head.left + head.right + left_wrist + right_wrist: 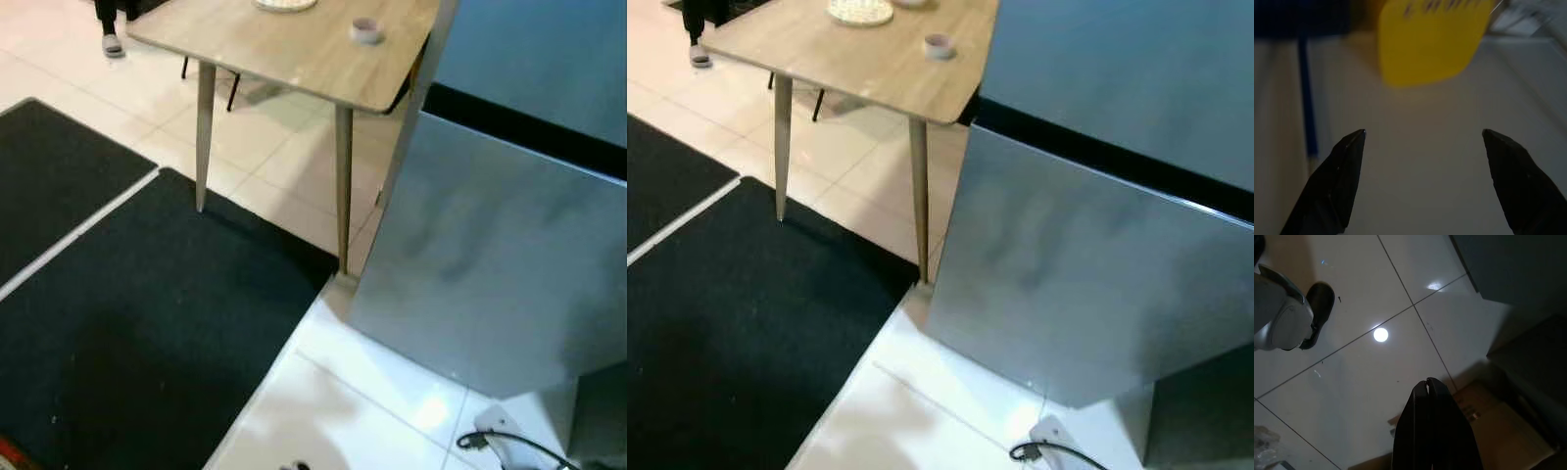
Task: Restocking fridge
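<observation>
The silver fridge stands at the right of the eye views, its lower door closed and a dark band across it higher up. In the left wrist view my left gripper is open over a pale surface, its black fingertips wide apart, with a blurred yellow tag and a blue strip beyond them. In the right wrist view my right gripper is shut with nothing in it, hanging over glossy white floor tiles and a brown cardboard box.
A light wooden table on slim legs stands left of the fridge, with a small tape roll and a pale plate on it. A black mat covers the floor at the left. My white right wrist and its cable show in front of the fridge foot. A person's shoe is at the far left.
</observation>
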Robot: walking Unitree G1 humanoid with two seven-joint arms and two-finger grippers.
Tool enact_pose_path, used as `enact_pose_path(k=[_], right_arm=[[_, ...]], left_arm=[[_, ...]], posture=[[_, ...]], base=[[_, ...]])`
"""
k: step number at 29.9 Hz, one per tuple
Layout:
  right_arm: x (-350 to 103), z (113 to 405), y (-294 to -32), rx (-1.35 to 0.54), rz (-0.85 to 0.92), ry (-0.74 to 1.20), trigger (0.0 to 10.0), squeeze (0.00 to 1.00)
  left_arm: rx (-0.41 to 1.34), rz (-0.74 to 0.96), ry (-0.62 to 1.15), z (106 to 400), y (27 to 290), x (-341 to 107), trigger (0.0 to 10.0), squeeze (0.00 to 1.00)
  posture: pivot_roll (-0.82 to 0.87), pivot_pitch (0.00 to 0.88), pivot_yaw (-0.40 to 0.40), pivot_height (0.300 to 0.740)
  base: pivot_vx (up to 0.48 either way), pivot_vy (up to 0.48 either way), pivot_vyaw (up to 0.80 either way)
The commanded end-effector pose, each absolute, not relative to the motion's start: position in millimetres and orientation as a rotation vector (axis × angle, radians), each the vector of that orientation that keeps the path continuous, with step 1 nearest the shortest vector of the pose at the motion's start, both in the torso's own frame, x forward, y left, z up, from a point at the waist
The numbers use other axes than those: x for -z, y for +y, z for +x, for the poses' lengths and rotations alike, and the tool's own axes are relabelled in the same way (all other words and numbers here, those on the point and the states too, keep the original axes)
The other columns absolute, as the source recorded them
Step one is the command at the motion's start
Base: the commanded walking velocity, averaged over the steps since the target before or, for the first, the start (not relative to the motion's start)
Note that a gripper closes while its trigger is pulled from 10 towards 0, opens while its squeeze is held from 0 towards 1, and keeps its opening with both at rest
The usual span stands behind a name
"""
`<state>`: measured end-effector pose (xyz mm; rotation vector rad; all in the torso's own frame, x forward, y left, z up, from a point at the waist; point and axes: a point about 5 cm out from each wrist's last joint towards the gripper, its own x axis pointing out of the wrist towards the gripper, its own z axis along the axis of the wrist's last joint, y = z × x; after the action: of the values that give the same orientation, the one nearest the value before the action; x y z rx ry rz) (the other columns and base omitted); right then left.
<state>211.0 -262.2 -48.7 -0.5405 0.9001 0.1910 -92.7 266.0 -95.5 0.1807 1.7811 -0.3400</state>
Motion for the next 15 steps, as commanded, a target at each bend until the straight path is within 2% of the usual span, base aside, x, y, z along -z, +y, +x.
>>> enact_pose_path(k=[1,2,5,7,8,9,10,11,12,14,15], right_arm=[[53,199,-270,-0.158,-0.529,0.948,10.0,0.00],[53,199,-270,-0.158,-0.529,0.948,10.0,0.00],[53,200,-271,-0.139,-0.506,0.951,10.0,0.00],[53,201,-271,-0.137,-0.502,0.952,10.0,0.00],[52,201,-271,-0.136,-0.499,0.952,10.0,0.00],[52,202,-272,-0.132,-0.496,0.950,10.0,0.00],[52,202,-272,-0.132,-0.496,0.950,10.0,0.00],[51,203,-273,-0.122,-0.491,0.947,10.0,0.00],[51,203,-273,-0.122,-0.491,0.947,10.0,0.00],[49,205,-275,-0.099,-0.475,0.940,10.0,0.00],[48,206,-276,-0.092,-0.469,0.937,10.0,0.00]], left_arm=[[0.264,0.254,1.823,-100,296,83,10.0,0.00],[0.264,0.254,1.823,-100,296,83,10.0,0.00],[0.046,0.289,1.784,-85,336,68,10.0,0.00],[-0.002,0.290,1.769,-80,345,65,10.0,0.00],[-0.087,0.311,1.742,-74,356,60,10.0,0.00],[-0.217,0.406,1.689,-64,375,50,10.0,0.00],[-0.217,0.406,1.689,-64,375,50,10.0,0.00],[-0.415,0.473,1.574,-46,399,37,10.0,0.00],[-0.415,0.473,1.574,-46,399,37,10.0,0.00],[-0.688,0.514,1.311,-4,430,12,10.0,0.00],[-0.743,0.498,1.226,10,435,6,10.0,0.00]], posture=[[-0.06,0.360,-0.080,0.740],[-0.06,0.360,-0.080,0.740],[-0.05,0.348,-0.080,0.740],[-0.05,0.345,-0.078,0.740],[-0.06,0.341,-0.077,0.740],[-0.06,0.335,-0.075,0.740],[-0.06,0.335,-0.075,0.740],[-0.06,0.332,-0.078,0.740],[-0.06,0.332,-0.078,0.740],[-0.06,0.322,-0.080,0.740],[-0.06,0.322,-0.080,0.740]], base=[[0.000,0.000,0.00],[0.000,0.000,0.00],[0.000,0.000,0.00],[0.000,0.000,0.00],[0.000,0.000,0.00],[0.000,0.000,0.00],[0.000,0.000,0.00],[0.000,0.000,0.00],[0.000,0.000,0.00],[0.000,0.000,0.00],[0.000,0.000,0.00]])
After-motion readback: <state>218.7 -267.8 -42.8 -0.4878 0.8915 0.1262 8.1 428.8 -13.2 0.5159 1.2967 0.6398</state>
